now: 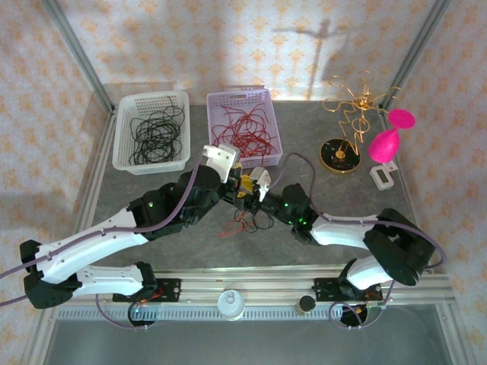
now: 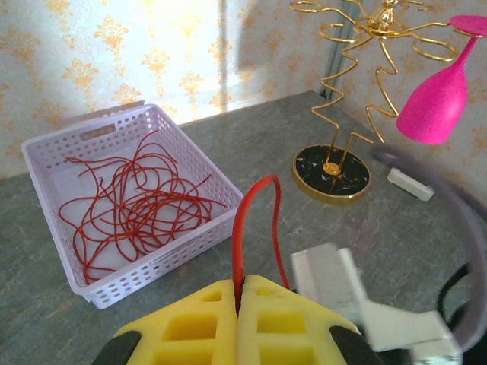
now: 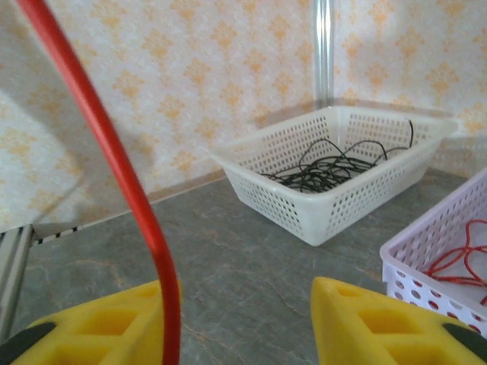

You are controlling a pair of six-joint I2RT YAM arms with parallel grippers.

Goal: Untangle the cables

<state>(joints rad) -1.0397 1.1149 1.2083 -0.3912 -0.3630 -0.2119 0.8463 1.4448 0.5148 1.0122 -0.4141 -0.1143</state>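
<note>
Top external view: the left gripper (image 1: 240,184) and the right gripper (image 1: 253,195) meet close together over the middle of the bench (image 1: 304,141). Just below them, a small pile of red and black cables (image 1: 245,219) lies on the bench. More black cables (image 1: 156,133) sit in a white basket (image 1: 152,95) at the back, and red cables (image 1: 245,131) sit in a purple basket (image 1: 237,93) beside it. Left wrist view: the left gripper is squeezed tight on one red cable (image 2: 242,228), which loops up from between its yellow fingers (image 2: 190,327). Right wrist view: the right gripper is open wide and grips nothing, and the red cable runs up past one of its yellow fingers.
</note>
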